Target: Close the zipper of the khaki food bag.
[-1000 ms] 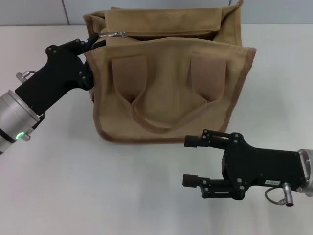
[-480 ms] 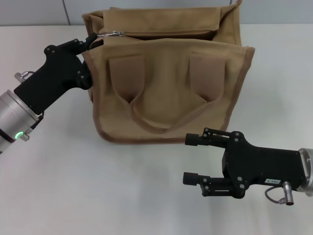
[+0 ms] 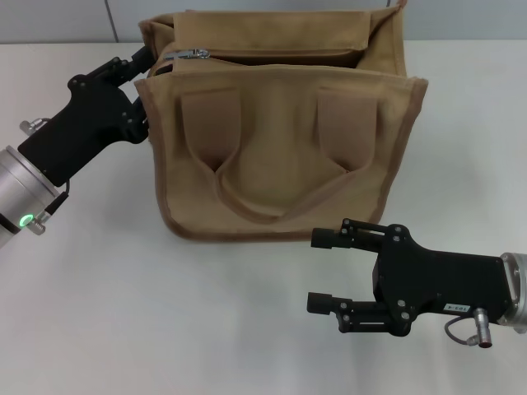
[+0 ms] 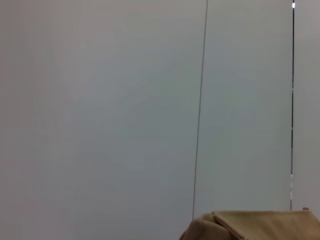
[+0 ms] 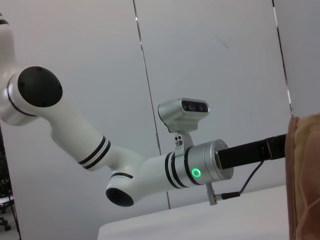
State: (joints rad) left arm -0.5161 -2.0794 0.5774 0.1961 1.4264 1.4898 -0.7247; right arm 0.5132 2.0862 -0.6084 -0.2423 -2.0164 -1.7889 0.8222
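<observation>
The khaki food bag (image 3: 280,164) stands upright at the table's middle back, handle side toward me. Its zipper (image 3: 272,54) runs along the gaping top, with the silver pull tab (image 3: 189,54) at the left end. My left gripper (image 3: 142,70) is pressed against the bag's upper left corner, partly open; its lower finger is hidden by the bag's edge. My right gripper (image 3: 317,270) hovers open in front of the bag's lower right, holding nothing. The left wrist view shows only a strip of the bag (image 4: 250,225). The bag's edge (image 5: 305,175) also appears in the right wrist view.
The white table (image 3: 123,313) stretches in front of and on both sides of the bag. A grey panelled wall (image 4: 100,100) rises just behind it. The right wrist view looks across at my left arm (image 5: 165,170).
My left gripper has moved up and to the left, and the bag's upper left corner and pull tab have shifted slightly with it. The right gripper has barely moved.
</observation>
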